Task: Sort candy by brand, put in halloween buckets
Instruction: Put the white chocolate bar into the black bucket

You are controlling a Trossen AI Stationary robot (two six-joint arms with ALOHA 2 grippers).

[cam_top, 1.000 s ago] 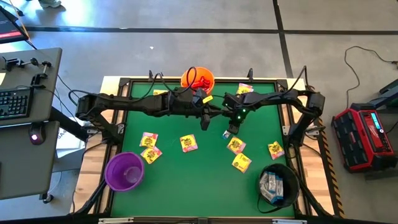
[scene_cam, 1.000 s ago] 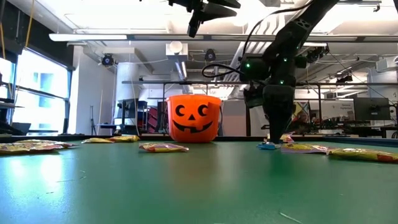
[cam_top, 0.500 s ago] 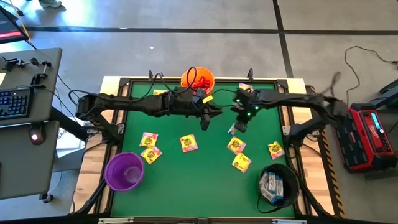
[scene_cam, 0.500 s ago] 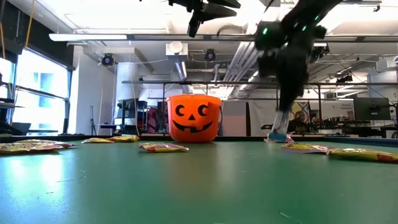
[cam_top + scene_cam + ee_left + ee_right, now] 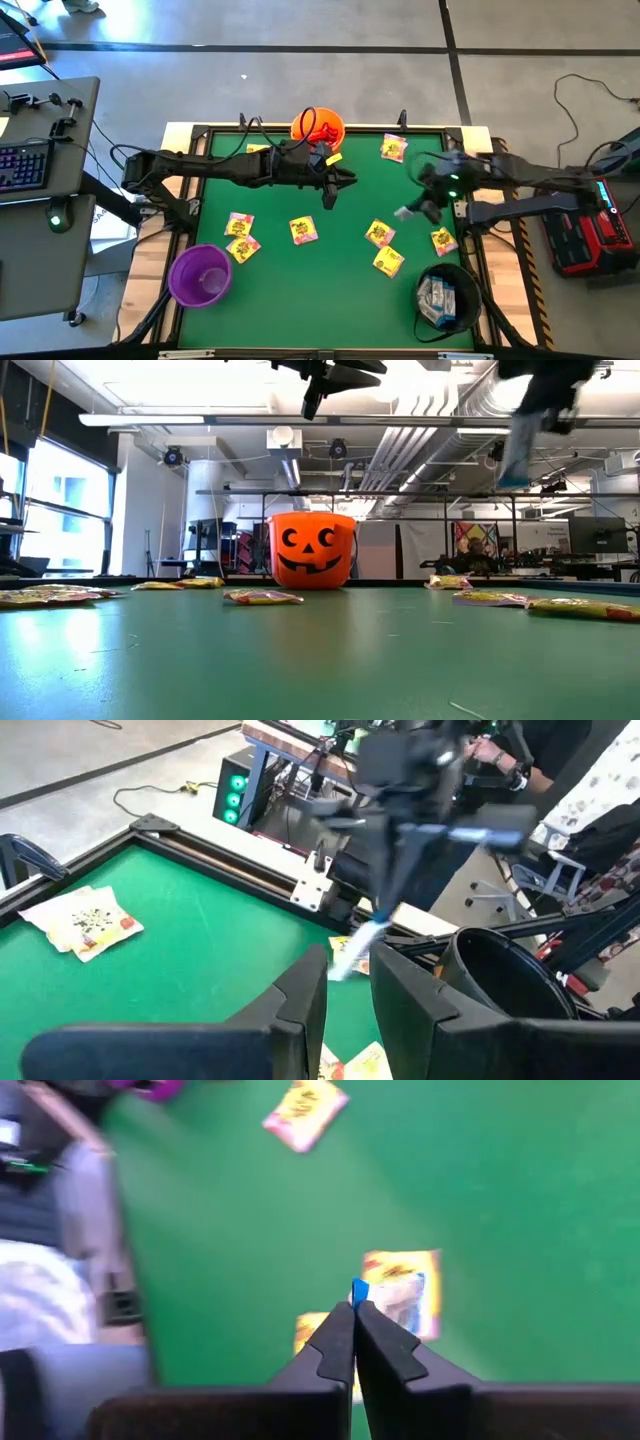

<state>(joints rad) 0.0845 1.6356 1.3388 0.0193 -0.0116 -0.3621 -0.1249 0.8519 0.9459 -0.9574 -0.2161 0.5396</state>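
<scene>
right tool (image 5: 354, 1308) pinching a white-blue packet (image 5: 404, 212) by its edge, hanging above the desk (image 5: 300, 280). light, limp, crinkly; an edge pinch is likely holding. left tool (image 5: 345, 178) slightly parted, gripping nothing.

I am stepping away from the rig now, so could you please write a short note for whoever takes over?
Right hand: shut on a white-blue candy, lifted above the table's right side, not far from the black bucket.
Left hand: waiting in the air near the orange bucket; nothing seen in it.
Done: several white-blue packets already lie in the black bucket.
Left: drop the held candy; yellow packets remain scattered on the green table; the purple bucket looks empty.
</scene>
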